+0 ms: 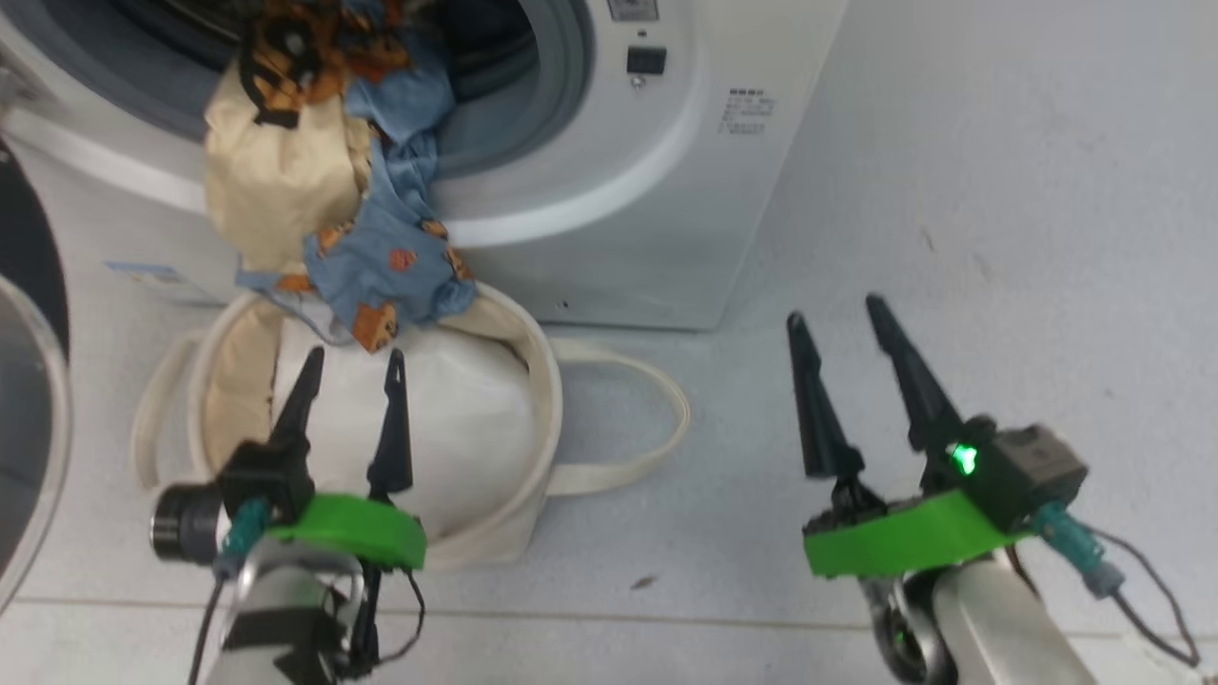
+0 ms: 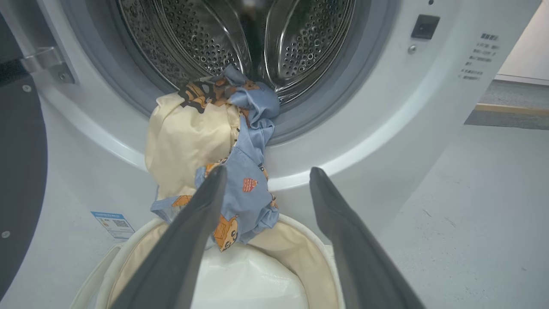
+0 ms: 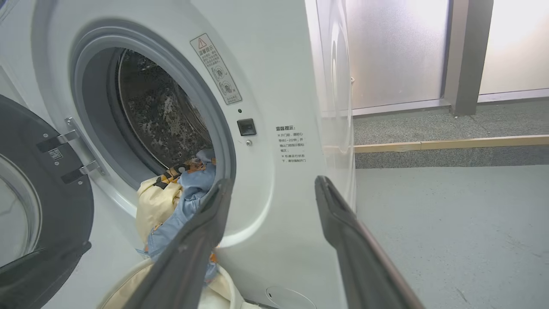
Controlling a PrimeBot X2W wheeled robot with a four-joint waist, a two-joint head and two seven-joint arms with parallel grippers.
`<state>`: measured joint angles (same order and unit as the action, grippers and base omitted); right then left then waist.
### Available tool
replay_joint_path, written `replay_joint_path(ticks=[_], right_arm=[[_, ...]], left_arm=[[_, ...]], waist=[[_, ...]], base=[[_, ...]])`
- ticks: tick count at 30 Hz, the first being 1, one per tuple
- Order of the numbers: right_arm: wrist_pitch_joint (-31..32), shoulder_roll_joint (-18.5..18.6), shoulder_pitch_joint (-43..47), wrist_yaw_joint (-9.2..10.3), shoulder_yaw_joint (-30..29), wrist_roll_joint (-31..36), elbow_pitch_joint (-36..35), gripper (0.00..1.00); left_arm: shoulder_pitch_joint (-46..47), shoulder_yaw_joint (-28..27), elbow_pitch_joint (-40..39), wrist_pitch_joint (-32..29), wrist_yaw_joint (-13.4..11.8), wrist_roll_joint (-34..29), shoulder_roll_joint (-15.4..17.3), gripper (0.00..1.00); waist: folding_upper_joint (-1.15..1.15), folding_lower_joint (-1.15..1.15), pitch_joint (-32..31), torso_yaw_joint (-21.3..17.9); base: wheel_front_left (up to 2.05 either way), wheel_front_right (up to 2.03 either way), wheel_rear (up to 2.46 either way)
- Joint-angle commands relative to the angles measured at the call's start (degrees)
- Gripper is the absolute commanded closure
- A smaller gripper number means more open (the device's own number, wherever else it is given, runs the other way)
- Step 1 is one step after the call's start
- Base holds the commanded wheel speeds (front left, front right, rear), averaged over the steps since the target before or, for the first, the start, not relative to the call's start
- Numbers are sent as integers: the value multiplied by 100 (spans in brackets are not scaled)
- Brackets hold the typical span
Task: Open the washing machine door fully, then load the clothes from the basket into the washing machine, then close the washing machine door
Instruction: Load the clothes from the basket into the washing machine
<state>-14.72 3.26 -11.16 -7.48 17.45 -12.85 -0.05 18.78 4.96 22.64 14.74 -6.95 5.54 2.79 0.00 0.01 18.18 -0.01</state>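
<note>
Left gripper (image 1: pixel 354 356) hovers, seemingly clear, below clothes (image 1: pixel 390 255).

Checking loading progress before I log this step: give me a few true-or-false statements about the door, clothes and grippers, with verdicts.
1. The washing machine door stands open. True.
2. The clothes lie wholly inside the washing machine. False: they hang over its rim down to the basket.
3. The left gripper is shut on the clothes. False: it is open and empty.
4. The right gripper is open, above the floor. True.
</note>
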Motion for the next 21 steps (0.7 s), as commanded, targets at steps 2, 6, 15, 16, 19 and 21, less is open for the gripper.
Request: replay_joint_path(ticks=[2, 6, 15, 16, 19, 21], right_arm=[[-28, -38, -203, -1, 57, 51, -258, 0], [-28, -38, -365, -1, 76, 139, -257, 0], [-28, -38, -627, -1, 58, 161, -362, 0], [-28, -38, -639, -1, 58, 171, -369, 0], [-28, -38, -670, -1, 42, 197, -389, 0], [-28, -38, -682, -1, 38, 219, -397, 0]], left_arm=[[440, -244, 238, 26, 110, -28, 128, 0], [1198, -450, 1022, 26, 264, 61, 221, 0], [2661, -1173, 2859, 26, 98, 402, 511, 0], [2799, -1196, 2999, 26, 80, 398, 546, 0], [3166, -1252, 3437, 26, 68, 415, 609, 0], [3396, -1237, 3713, 26, 146, 424, 627, 0]], waist=[[0, -1, 533, -137], [0, -1, 940, -220], [0, -1, 1447, -423], [0, -1, 1500, -434], [0, -1, 1642, -449], [0, -1, 1729, -444]], base=[[0, 0, 0], [0, 0, 0], [0, 0, 0], [0, 0, 0], [0, 0, 0], [0, 0, 0]])
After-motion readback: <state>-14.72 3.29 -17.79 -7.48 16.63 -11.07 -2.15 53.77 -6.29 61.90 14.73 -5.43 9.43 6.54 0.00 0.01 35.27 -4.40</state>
